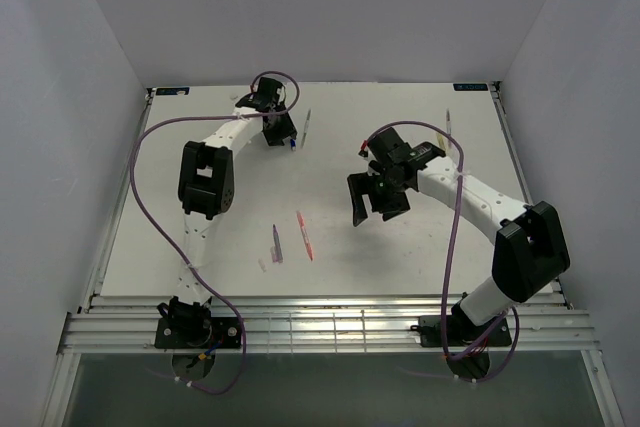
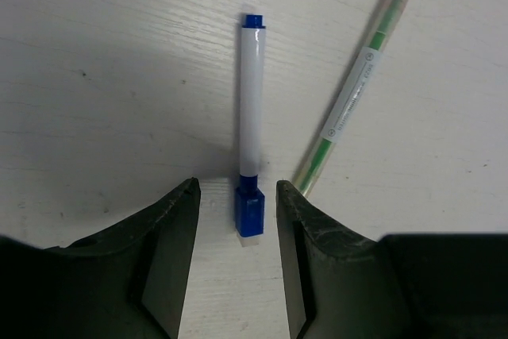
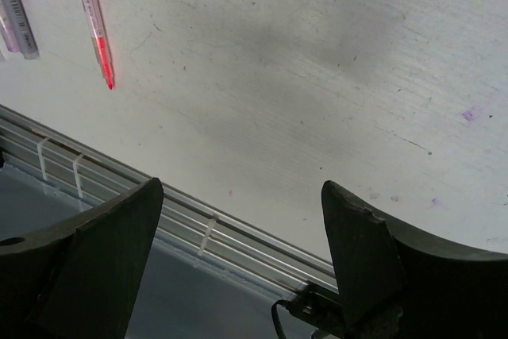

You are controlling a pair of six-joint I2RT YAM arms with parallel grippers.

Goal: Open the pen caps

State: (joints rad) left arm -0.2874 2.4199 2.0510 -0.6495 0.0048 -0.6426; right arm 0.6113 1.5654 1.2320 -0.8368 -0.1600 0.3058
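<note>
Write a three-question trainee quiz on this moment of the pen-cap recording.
1. True or false: the left tool is shut on the blue cap.
2. Which pen lies just beside the blue-capped marker in the left wrist view? A) red B) green C) yellow
3. Fill in: the right tool holds ____.

Key
1. False: its fingers stand open on either side of the cap, with a gap on both sides.
2. B, the green pen.
3. Nothing; it is open.
</note>
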